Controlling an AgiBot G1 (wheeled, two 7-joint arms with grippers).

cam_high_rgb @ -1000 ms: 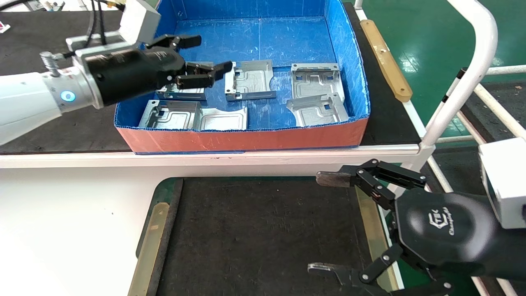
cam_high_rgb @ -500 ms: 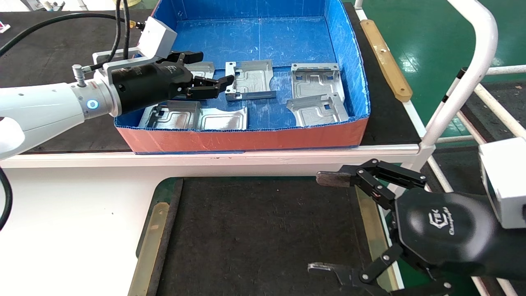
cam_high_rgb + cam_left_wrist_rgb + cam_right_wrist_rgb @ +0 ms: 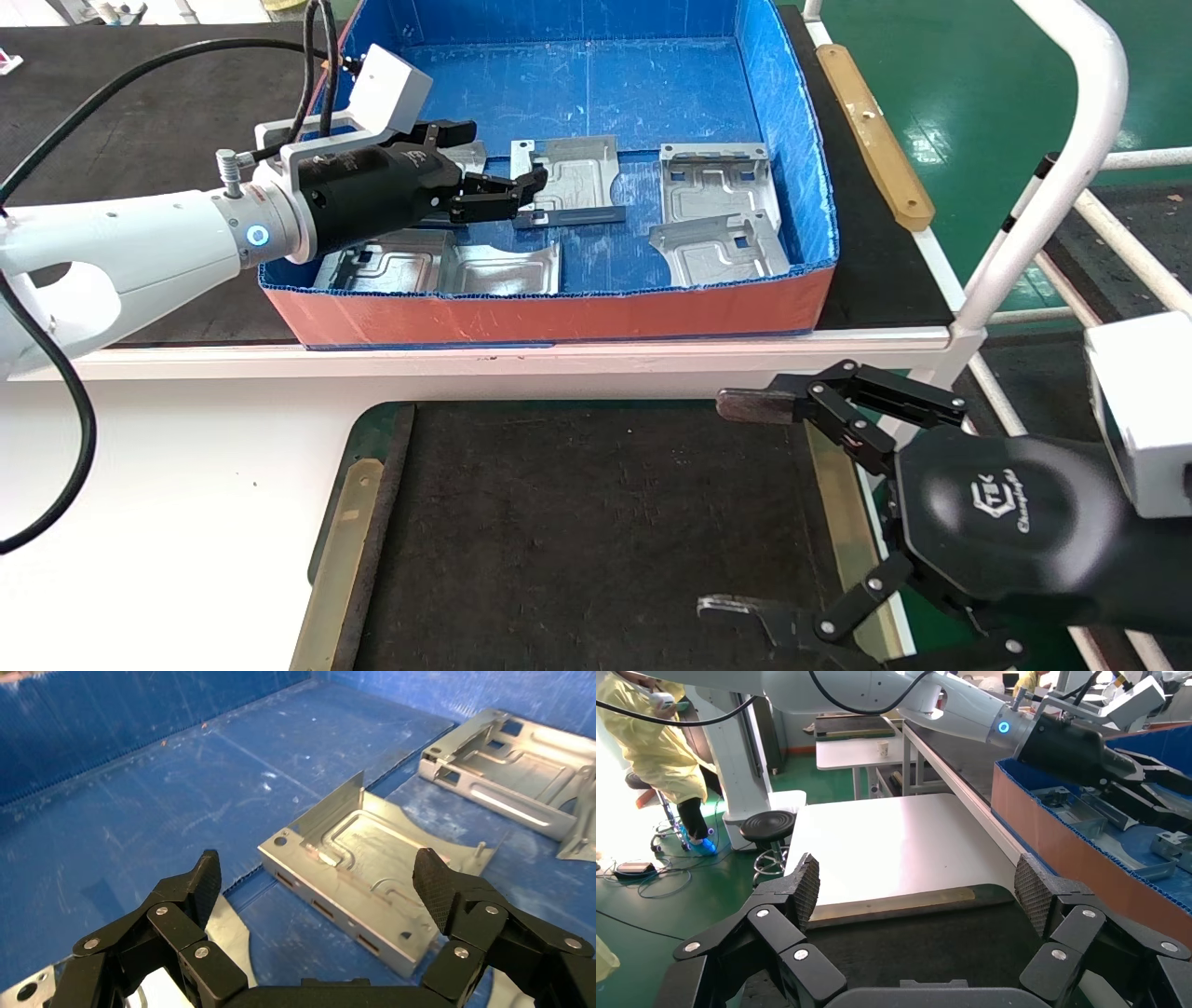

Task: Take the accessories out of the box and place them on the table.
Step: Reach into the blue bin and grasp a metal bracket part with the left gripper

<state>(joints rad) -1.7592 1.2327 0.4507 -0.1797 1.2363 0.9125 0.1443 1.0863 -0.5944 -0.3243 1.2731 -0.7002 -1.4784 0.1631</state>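
The box (image 3: 559, 317), blue inside and orange-red outside, stands on the raised shelf and holds several silver plates. My left gripper (image 3: 503, 158) is open and low inside the box, at the left edge of the middle plate (image 3: 577, 177). In the left wrist view the gripper (image 3: 318, 878) has its fingers on either side of that plate (image 3: 365, 874), not touching it. Two more plates (image 3: 715, 182) (image 3: 717, 250) lie to the right, and two (image 3: 391, 266) (image 3: 507, 270) lie by the front wall. My right gripper (image 3: 736, 508) is open and empty over the right edge of the dark mat (image 3: 596, 531).
The shelf's black mat (image 3: 121, 121) surrounds the box. A white rail (image 3: 1071, 140) rises at the right. The white table top (image 3: 168, 485) lies left of the mat, with tan strips (image 3: 340, 550) along it. In the right wrist view a person in yellow (image 3: 659, 741) and a stool (image 3: 768, 822) are beyond the table.
My left gripper has moved right and lower into the box, closing on the middle plate, still open. The right arm has not moved.
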